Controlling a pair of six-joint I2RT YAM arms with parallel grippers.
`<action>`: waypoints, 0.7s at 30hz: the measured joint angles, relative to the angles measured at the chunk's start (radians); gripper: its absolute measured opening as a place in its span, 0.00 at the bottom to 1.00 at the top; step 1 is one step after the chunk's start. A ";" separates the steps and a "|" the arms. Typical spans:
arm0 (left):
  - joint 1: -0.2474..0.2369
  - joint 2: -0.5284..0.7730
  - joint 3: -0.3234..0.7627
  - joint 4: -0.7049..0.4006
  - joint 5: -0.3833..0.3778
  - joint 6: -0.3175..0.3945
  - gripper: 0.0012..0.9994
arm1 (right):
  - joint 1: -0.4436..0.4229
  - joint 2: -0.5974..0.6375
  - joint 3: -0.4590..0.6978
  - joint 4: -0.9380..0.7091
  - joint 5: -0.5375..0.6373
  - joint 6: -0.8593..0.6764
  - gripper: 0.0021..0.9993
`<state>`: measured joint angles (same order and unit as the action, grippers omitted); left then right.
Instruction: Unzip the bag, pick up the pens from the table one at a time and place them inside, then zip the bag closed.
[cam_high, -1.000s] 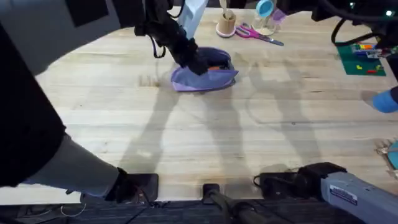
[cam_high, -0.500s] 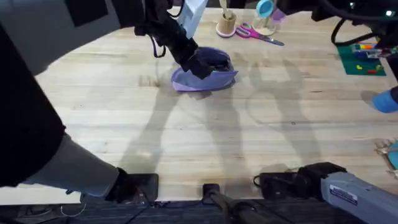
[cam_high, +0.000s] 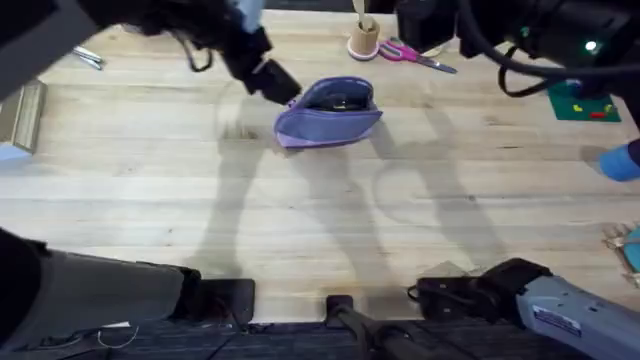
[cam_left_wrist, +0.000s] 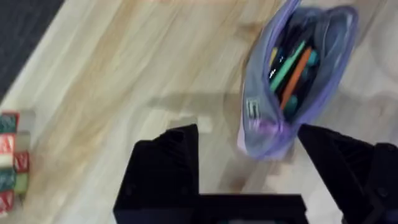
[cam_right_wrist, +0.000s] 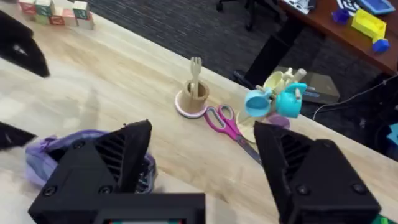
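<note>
Bag: the lavender bag (cam_high: 328, 113) lies on the far middle of the table (cam_high: 320, 220), its zipper open; its mouth gapes toward the far side, dark inside from overhead.
Pens: in the left wrist view an orange pen (cam_left_wrist: 297, 76) and a green pen (cam_left_wrist: 287, 66) lie side by side inside the open bag (cam_left_wrist: 292, 87), slanted along its length, with other dark and teal items beside them.
Left gripper: the left gripper (cam_high: 268, 78) hovers just left of the bag's far-left end, apart from it; in its own view the black fingers (cam_left_wrist: 166, 163) are spread wide with nothing between them, the bag's near end showing in the gap.
Right gripper: the right gripper (cam_right_wrist: 202, 171) is raised above the far side of the table, its two black fingers set wide apart and empty; the bag (cam_right_wrist: 56, 155) shows partly behind the left finger.
Far edge: a small wooden cup (cam_high: 364, 40) with a stick in it stands on the far side, pink-handled scissors (cam_high: 405, 52) just to its right.
Far left: coloured letter blocks (cam_right_wrist: 56, 11) sit at the table's far-left edge.
</note>
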<state>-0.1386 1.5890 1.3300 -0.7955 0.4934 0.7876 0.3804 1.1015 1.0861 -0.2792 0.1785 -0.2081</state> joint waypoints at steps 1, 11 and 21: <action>0.024 0.000 0.000 -0.023 0.011 0.020 0.99 | 0.019 0.000 0.004 -0.017 0.015 0.000 1.00; 0.214 0.002 0.000 -0.177 0.109 0.213 1.00 | 0.162 0.215 0.315 -0.367 0.065 -0.009 1.00; 0.396 0.002 0.000 -0.286 0.241 0.474 0.99 | 0.243 0.482 0.687 -0.633 0.025 0.017 1.00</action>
<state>0.2579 1.5906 1.3304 -1.0817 0.7347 1.2617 0.6231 1.5835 1.7730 -0.9119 0.2040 -0.1913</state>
